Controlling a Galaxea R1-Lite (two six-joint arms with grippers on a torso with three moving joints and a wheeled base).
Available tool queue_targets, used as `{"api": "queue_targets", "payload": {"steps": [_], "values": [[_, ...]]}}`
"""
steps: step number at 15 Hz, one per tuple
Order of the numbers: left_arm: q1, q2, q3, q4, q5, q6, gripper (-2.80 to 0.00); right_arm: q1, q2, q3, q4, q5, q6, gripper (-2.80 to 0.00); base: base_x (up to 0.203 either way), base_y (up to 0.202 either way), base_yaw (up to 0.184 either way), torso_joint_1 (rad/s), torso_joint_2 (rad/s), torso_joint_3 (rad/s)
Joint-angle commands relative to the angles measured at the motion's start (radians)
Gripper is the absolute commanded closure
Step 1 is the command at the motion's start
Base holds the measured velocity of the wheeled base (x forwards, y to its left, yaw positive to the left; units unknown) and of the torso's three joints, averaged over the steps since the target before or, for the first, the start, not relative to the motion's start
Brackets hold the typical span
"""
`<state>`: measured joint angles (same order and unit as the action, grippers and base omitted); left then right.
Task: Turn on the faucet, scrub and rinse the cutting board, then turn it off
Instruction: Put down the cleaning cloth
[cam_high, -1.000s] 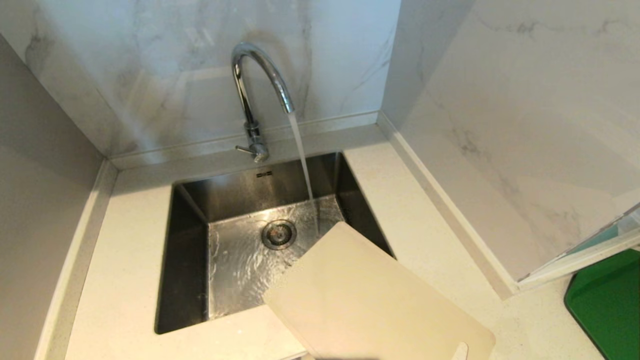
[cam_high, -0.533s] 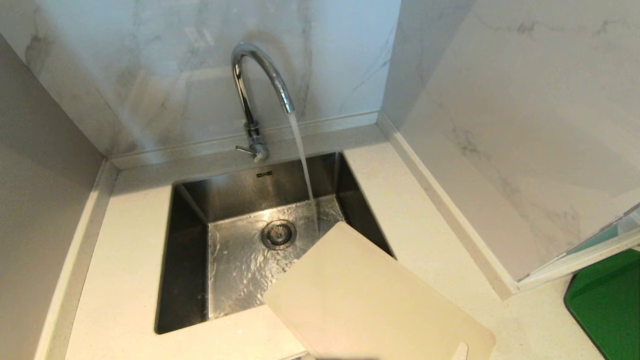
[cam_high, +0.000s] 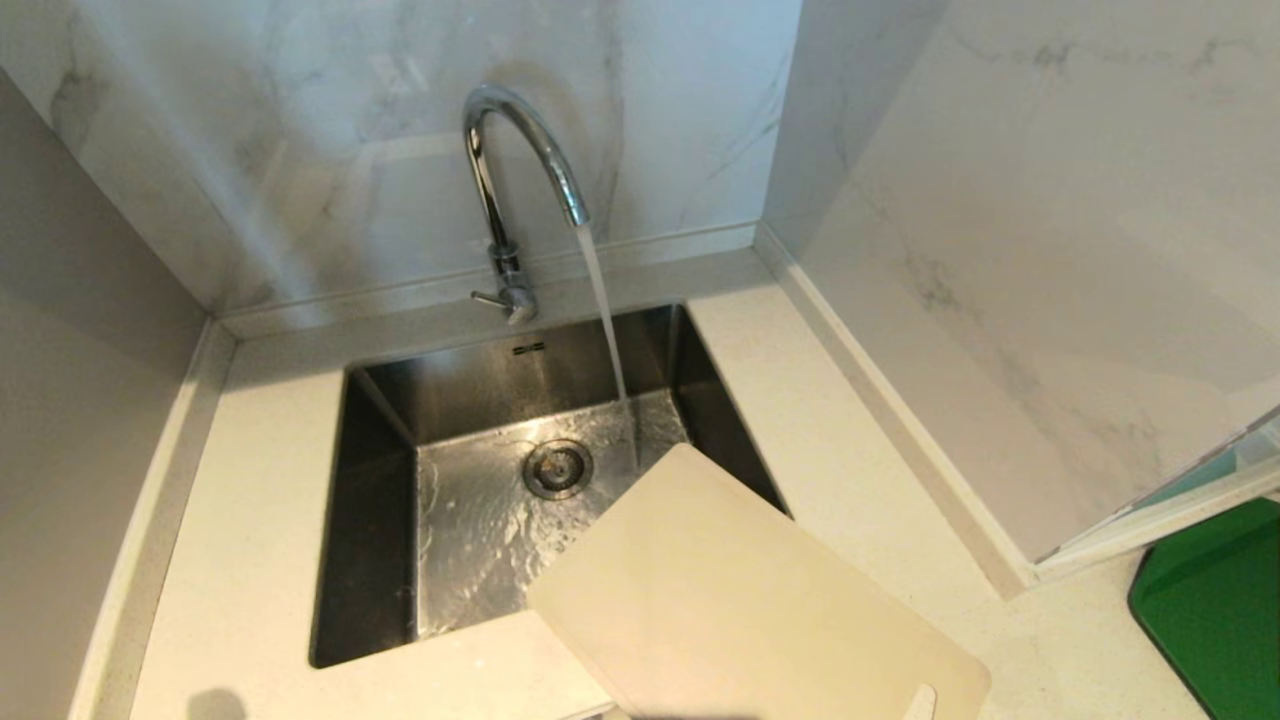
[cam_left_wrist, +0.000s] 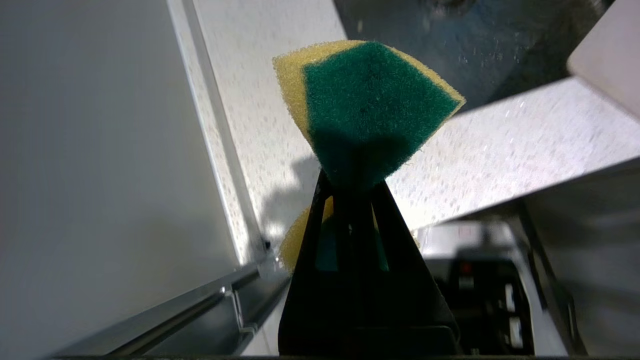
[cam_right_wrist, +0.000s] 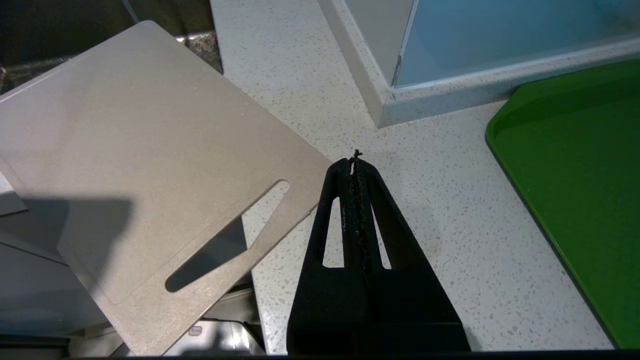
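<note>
Listing what we find at the sink corner. Item one: the faucet (cam_high: 515, 190), upper centre of the head view, chrome, with its lever at the base; water (cam_high: 605, 330) runs from the spout into the sink (cam_high: 380, 520) and lands just right of the drain (cam_high: 558, 468), rippling across the steel floor.

Item two: the cutting board (cam_high: 740, 600), lower centre-right of the head view, pale beige, lying at an angle with one corner out over the sink and the rest on the speckled counter (cam_high: 250, 500). In the right wrist view we see its handle slot in the lower left of the frame, that end reaching past the counter edge.

Item three: our left gripper (cam_left_wrist: 352, 187), centre of the left wrist view, clenched on a sponge (cam_left_wrist: 367, 107), green scouring face toward the camera, yellow foam at its edges, held above the counter near the sink's corner.

Item four: our right gripper (cam_right_wrist: 354, 162), lower centre of the right wrist view, fingers pressed together and empty, above the counter just beside the board's slotted end.

Item five: a green mat (cam_right_wrist: 580, 180), right edge of that frame.
</note>
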<state>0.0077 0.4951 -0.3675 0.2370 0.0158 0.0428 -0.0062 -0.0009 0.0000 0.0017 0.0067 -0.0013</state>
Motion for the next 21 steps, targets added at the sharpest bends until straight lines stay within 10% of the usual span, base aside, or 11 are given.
{"api": "queue_targets", "payload": {"steps": [1, 10, 19, 20, 21], "values": [[0.0, 0.284, -0.028, 0.001, 0.003, 0.0, 0.0, 0.0, 0.001, 0.002, 0.001, 0.001, 0.0, 0.0, 0.0, 0.0, 0.0, 0.0, 0.0, 0.0], [-0.005, 0.874, -0.015, -0.19, 0.009, -0.069, 0.0, 0.0, 0.001, 0.002, 0.001, 0.0, 0.0, 0.0, 0.0, 0.0, 0.0, 0.0, 0.0, 0.0], [-0.003, 1.021, 0.01, -0.304, 0.02, -0.078, 0.0, 0.0, 0.001, 0.002, 0.001, -0.001, 0.0, 0.0, 0.0, 0.0, 0.0, 0.0, 0.0, 0.0], [-0.003, 1.021, 0.01, -0.308, 0.028, -0.08, -2.8, 0.0, 0.001, 0.002, 0.001, 0.001, 0.0, 0.0, 0.0, 0.0, 0.0, 0.0, 0.0, 0.0], [-0.003, 1.019, 0.01, -0.308, 0.03, -0.081, -2.8, 0.0, 0.001, 0.002, 0.001, 0.0, 0.0, 0.0, 0.0, 0.0, 0.0, 0.0, 0.0, 0.0]]}}
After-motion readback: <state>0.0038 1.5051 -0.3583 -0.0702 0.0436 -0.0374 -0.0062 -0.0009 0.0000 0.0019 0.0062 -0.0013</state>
